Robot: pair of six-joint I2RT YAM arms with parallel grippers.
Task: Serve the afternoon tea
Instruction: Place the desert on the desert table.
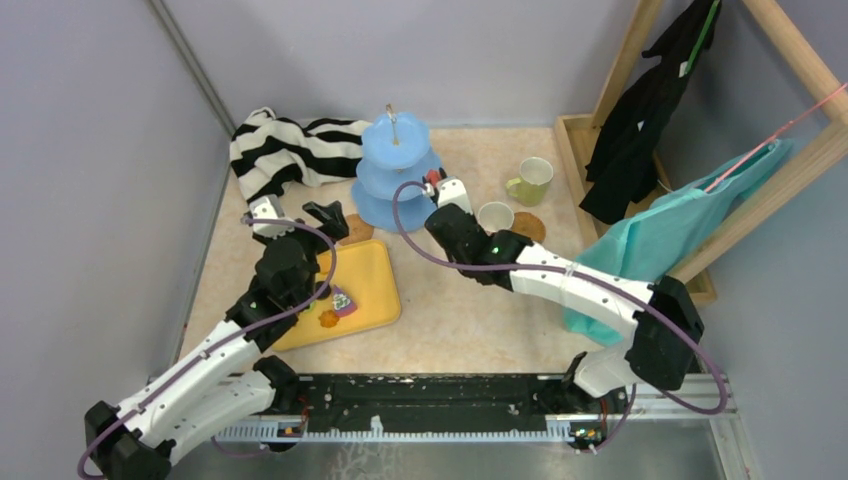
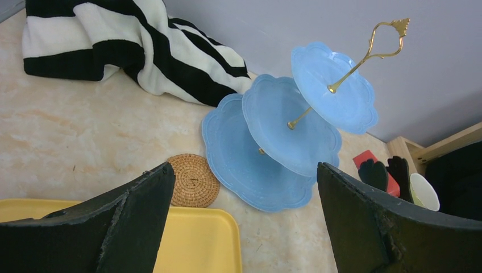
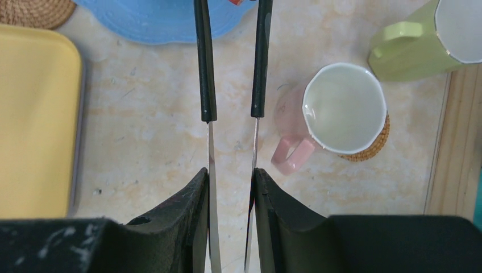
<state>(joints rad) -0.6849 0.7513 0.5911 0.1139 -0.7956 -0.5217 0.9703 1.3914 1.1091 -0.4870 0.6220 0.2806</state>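
Right gripper [image 3: 230, 176]: pressed onto the 2 metal arms of a pair of tongs [image 3: 206, 74], pinching them between its fingers.
Tongs: run straight ahead of the right gripper, their black-sleeved tips narrowly apart.
Red toy piece [image 2: 369, 160]: caught between the tong tips at their far end, by the rim of the stand; whether it touches the rim cannot be told.
Light-blue 3-tier stand [image 1: 395, 160]: ahead of the right gripper and slightly to its left, upright, with a gold loop handle on top and all 3 tiers bare.
Pink-handled cup [image 3: 344, 108]: just right of the tongs, upright beside a cork coaster [image 3: 375, 145], with its handle pointing back toward the gripper.
Yellow-green cup [image 3: 409, 51]: farther ahead and to the right, beyond the pink-handled cup, on the bare table.
Left gripper [image 2: 245, 170]: spread wide with nothing between its fingers, hovering over the far edge of the yellow tray [image 1: 370, 280].
Second cork coaster [image 2: 193, 181]: just ahead of the left gripper, between the tray and the bottom tier of the stand.
Toy cake slice [image 1: 342, 300]: behind the left gripper, on the tray.
Orange cookie [image 1: 327, 320]: beside the cake slice, on the tray.
Striped cloth [image 1: 285, 150]: bunched well ahead of the left gripper, left of the stand.
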